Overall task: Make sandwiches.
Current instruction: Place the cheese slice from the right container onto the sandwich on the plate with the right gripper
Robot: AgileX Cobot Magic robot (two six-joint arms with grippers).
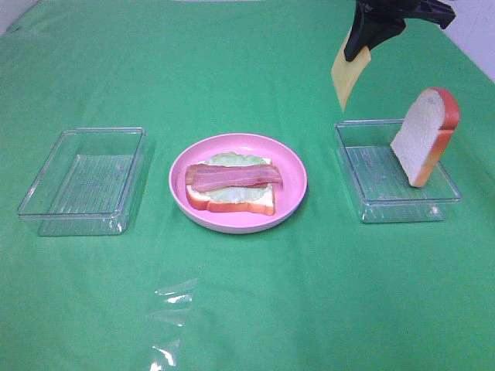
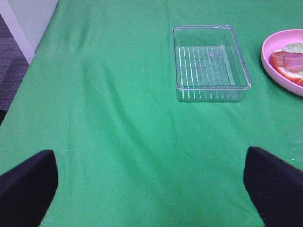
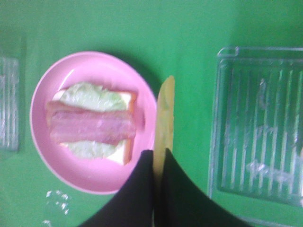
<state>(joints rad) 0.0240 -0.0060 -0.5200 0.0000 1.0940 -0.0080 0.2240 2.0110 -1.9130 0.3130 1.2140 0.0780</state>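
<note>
The right gripper (image 1: pixel 357 51), mostly cut off, pinches a thin yellow cheese slice (image 1: pixel 344 77) aloft, while the left gripper (image 2: pixel 149 158) gapes wide, only its tips showing.

Lab-like test table draped in green cloth (image 1: pixel 247 294), plain greyish floor

Bright, even light over the green tablecloth (image 1: pixel 247 69); a soft shadow hugs the pink plate (image 1: pixel 232 226) on its right. Glare flashes off clear film (image 1: pixel 176 296) near the front edge. Right wrist view soft, cheese slice (image 3: pixel 164 118) blurred.
</note>
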